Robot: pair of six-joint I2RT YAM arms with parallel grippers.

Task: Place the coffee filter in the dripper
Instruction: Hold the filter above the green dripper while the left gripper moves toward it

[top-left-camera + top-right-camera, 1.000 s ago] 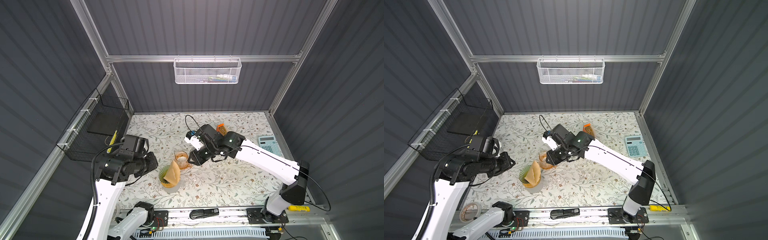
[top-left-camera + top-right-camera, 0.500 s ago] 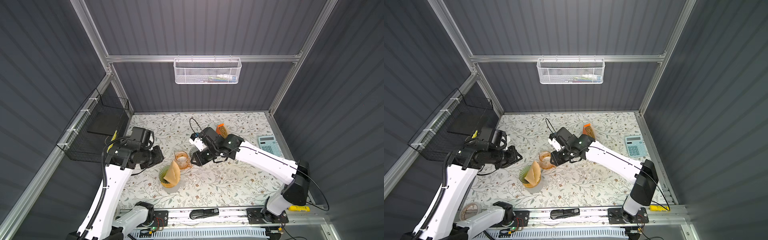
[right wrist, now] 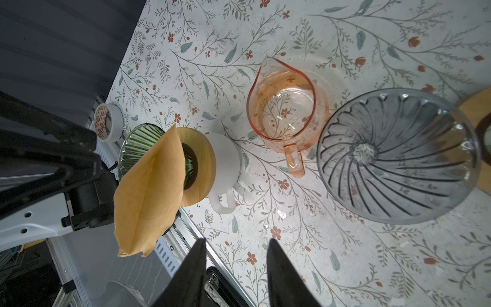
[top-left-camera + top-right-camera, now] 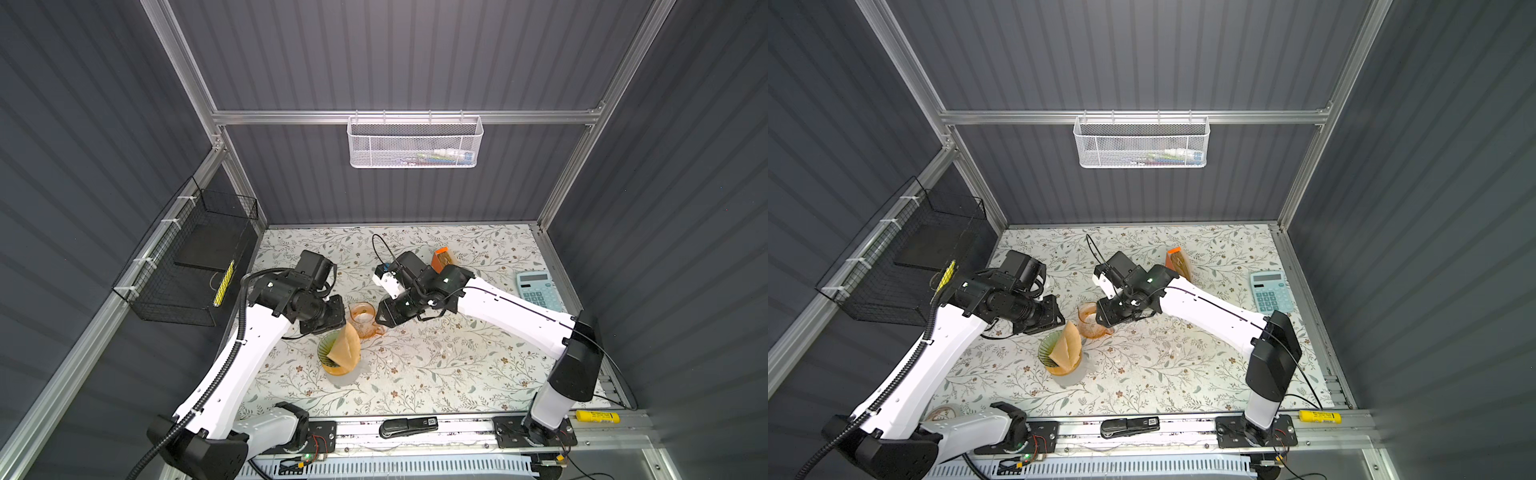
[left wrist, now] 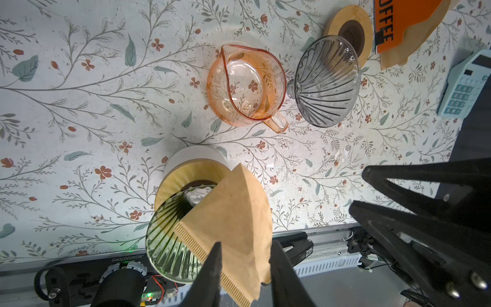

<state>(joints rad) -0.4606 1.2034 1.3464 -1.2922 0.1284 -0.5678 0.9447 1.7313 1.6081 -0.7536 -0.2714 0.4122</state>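
Note:
The brown paper coffee filter (image 4: 345, 349) (image 4: 1068, 347) stands folded flat and tilted, point down, in the green glass dripper (image 4: 325, 349) (image 4: 1046, 353). That dripper rests on a wooden ring over a white mug (image 5: 196, 155) (image 3: 225, 164). My left gripper (image 4: 330, 318) (image 5: 244, 245) is open just behind the filter (image 5: 233, 212). The filter's wide edge shows between its fingers (image 5: 212, 265); whether they touch it I cannot tell. My right gripper (image 4: 382, 318) (image 3: 236, 244) is open and empty, beside a pink pitcher. From that wrist the filter (image 3: 151, 191) juts out of the green dripper (image 3: 138, 141).
A pink glass pitcher (image 4: 363, 318) (image 5: 247, 85) stands between the grippers. A clear grey dripper (image 5: 328, 79) (image 3: 398, 156) beside a wooden ring sits under the right arm. An orange filter pack (image 4: 441, 259) and calculator (image 4: 538, 289) lie at the back right, a tape roll (image 3: 107, 122) at the front left.
My left gripper has swung right, up to the filter, and its jaws have widened a little. The filter has stayed in the green dripper. The right gripper has hardly moved.

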